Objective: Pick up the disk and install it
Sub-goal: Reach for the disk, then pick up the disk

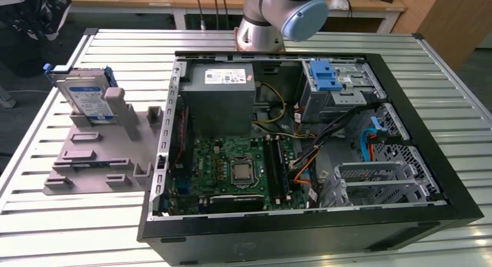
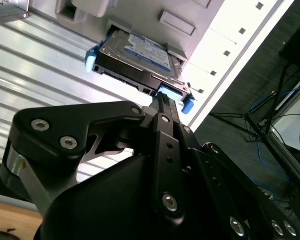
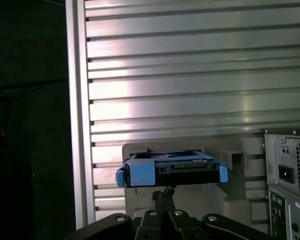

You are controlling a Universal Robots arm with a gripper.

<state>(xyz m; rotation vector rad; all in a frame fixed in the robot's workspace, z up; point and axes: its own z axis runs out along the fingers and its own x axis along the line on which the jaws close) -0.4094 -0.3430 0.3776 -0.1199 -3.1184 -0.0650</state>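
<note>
Exterior view — high, angled down across slatted table (image 1: 384,45), whole computer case (image 1: 453,192), grey fixture (image 1: 92,157). Both wrist views ride close behind gripper (image 2: 162,100) (image 3: 163,192), facing disk (image 2: 135,55) (image 3: 180,170) (image 1: 84,97) in fixture — disk shared by all three.

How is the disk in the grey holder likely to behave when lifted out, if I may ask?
Probably rigid and dense: the disk looks like a flat metal slab. Standing on edge in the grey holder, it may tip if nudged sideways.
</note>
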